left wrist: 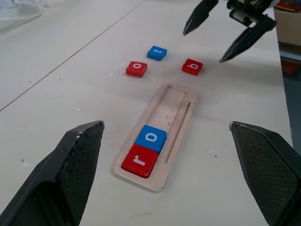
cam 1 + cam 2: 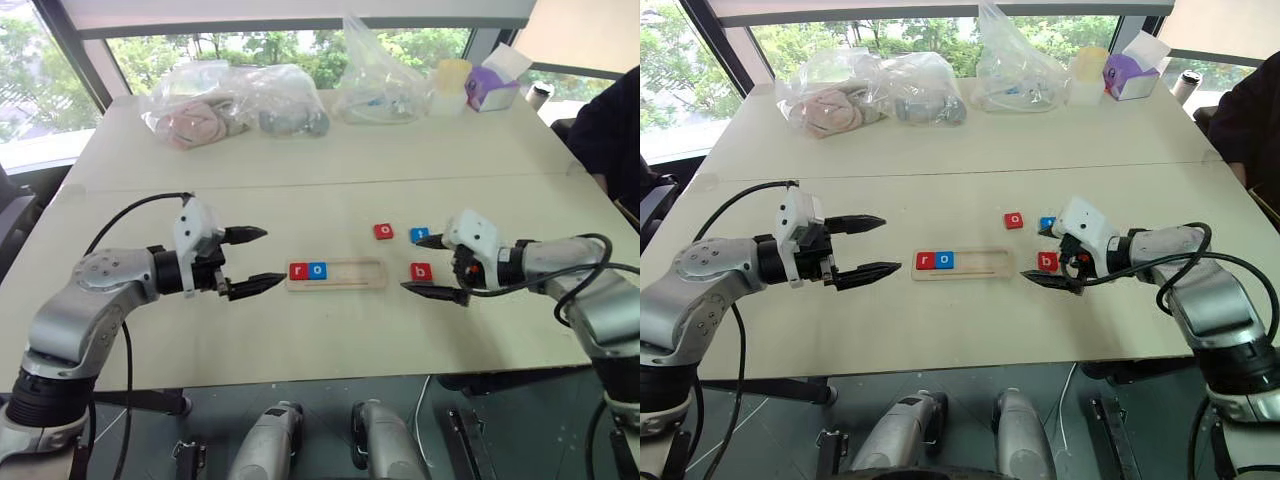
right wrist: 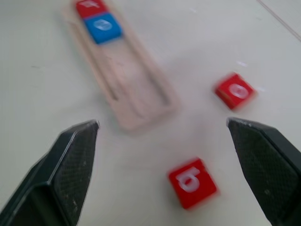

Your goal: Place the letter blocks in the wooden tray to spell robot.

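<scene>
The wooden tray (image 2: 350,274) lies mid-table with a red r block (image 2: 298,270) and a blue o block (image 2: 317,270) side by side at its left end. Loose on the table to its right are a red o block (image 2: 384,231), a blue t block (image 2: 419,234) and a red b block (image 2: 421,271). My right gripper (image 2: 410,264) hovers open over the b block, which lies between its spread fingers in the right wrist view (image 3: 193,182). My left gripper (image 2: 272,256) is open and empty, pointing at the tray's left end.
Clear plastic bags (image 2: 235,105) of soft items, a yellow cup (image 2: 452,80) and a purple tissue box (image 2: 492,88) sit along the far side. A person's dark sleeve (image 2: 608,130) is at the right edge. The table's front edge runs below both arms.
</scene>
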Robot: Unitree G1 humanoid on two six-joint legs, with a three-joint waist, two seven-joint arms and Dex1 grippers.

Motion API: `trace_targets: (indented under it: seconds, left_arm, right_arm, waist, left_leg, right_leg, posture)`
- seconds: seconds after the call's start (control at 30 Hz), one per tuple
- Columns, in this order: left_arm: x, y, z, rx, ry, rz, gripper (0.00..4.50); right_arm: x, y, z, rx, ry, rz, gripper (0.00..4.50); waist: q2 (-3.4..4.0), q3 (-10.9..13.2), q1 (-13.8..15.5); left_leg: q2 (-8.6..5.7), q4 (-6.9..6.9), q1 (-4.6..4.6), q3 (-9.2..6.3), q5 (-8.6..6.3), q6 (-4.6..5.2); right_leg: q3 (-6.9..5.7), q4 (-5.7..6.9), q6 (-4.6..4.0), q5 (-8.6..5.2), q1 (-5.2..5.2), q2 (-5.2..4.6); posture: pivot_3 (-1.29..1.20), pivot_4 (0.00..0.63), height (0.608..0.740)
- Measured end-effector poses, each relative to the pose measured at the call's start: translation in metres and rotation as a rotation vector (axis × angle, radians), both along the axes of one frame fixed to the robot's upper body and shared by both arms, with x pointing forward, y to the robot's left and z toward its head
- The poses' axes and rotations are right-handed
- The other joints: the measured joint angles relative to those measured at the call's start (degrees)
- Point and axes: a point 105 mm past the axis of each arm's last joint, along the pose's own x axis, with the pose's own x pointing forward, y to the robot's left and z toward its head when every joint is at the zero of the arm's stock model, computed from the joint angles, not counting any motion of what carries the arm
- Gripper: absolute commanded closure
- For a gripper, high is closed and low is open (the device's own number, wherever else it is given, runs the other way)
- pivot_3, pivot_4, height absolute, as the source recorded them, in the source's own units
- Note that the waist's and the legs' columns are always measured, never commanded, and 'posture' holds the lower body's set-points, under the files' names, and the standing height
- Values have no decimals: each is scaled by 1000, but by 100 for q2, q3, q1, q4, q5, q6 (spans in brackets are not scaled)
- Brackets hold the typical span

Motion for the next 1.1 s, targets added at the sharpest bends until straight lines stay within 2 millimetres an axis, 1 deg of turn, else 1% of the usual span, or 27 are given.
trace_targets:
  seconds: [0.17, 0.27, 0.37, 0.43, 0.73, 0.77, 0.83, 0.9, 0.93, 1.0, 1.1]
  left_arm:
    - [0, 2, 3, -1, -17, 13, 0]
    - [-2, 2, 6, 2, -34, 22, 0]
    - [-4, 3, 4, 4, -33, 30, 0]
    - [-4, 4, 3, 5, -28, 38, 0]
    - [-6, 6, 7, 12, -43, 53, 0]
    - [-6, 7, 7, 15, -44, 54, 0]
    - [-6, 7, 7, 16, -44, 55, 0]
    - [-6, 7, 7, 16, -44, 54, 0]
    - [-6, 7, 7, 16, -44, 54, 0]
    - [-7, 7, 7, 17, -44, 52, 0]
    - [-7, 7, 7, 17, -44, 50, 0]
  right_arm:
    - [19, -14, -2, -77, -24, 92, 31]
    - [24, -20, -16, -122, 14, 116, 31]
    - [27, -27, -32, -148, 61, 118, 31]
    - [27, -31, -38, -156, 80, 116, 31]
    - [33, -33, -43, -153, 79, 116, 31]
    - [33, -33, -43, -154, 79, 114, 267]
    - [33, -34, -43, -152, 84, 113, 902]
    - [33, -34, -44, -151, 86, 115, 1882]
    - [33, -33, -44, -149, 89, 117, 2503]
    - [33, -32, -44, -140, 94, 118, 3321]
    - [34, -29, -43, -118, 106, 106, 3344]
  waist:
    - [0, 1, 21]
    - [-1, 1, 25]
    - [0, 1, 30]
    - [0, 1, 33]
    - [0, 0, 25]
    - [0, 0, 25]
    - [0, 0, 25]
    - [0, 0, 26]
    - [0, 0, 25]
    - [0, 0, 25]
    - [0, 0, 16]
  left_leg:
    - [2, -3, -2, -3, 0, -1]
    - [0, -3, -4, -3, 0, -2]
    - [-3, -3, -6, -3, 0, -2]
    - [-3, -2, -6, -3, 1, -2]
    - [-2, 3, -1, -3, 1, -4]
    - [-2, 5, -1, -3, 1, -4]
    - [-2, 6, 1, -3, 1, -4]
    - [-2, 7, 1, -3, 1, -5]
    - [-2, 7, 1, -3, 2, -5]
    - [-2, 7, 2, -3, 2, -6]
    - [-2, 6, 3, -3, 2, -6]
  right_leg:
    - [0, 1, -20, 13, -4, 2]
    - [1, 0, -22, 14, -6, 2]
    - [5, 1, -22, 15, -8, 1]
    - [6, 3, -23, 15, -9, 2]
    - [9, 7, -25, 17, -6, 4]
    - [9, 7, -27, 18, -6, 4]
    - [10, 7, -27, 18, -4, 4]
    - [10, 7, -28, 20, -3, 4]
    - [10, 8, -28, 21, -3, 4]
    - [11, 8, -28, 22, -3, 5]
    - [12, 10, -29, 23, -4, 5]
  posture:
    - [0, 150, 729]
    - [0, 150, 729]
    - [0, 150, 729]
    - [0, 150, 729]
    - [0, 150, 729]
    - [0, 150, 729]
    - [0, 150, 729]
    - [0, 150, 729]
    - [0, 150, 729]
    - [0, 150, 729]
    - [0, 150, 729]
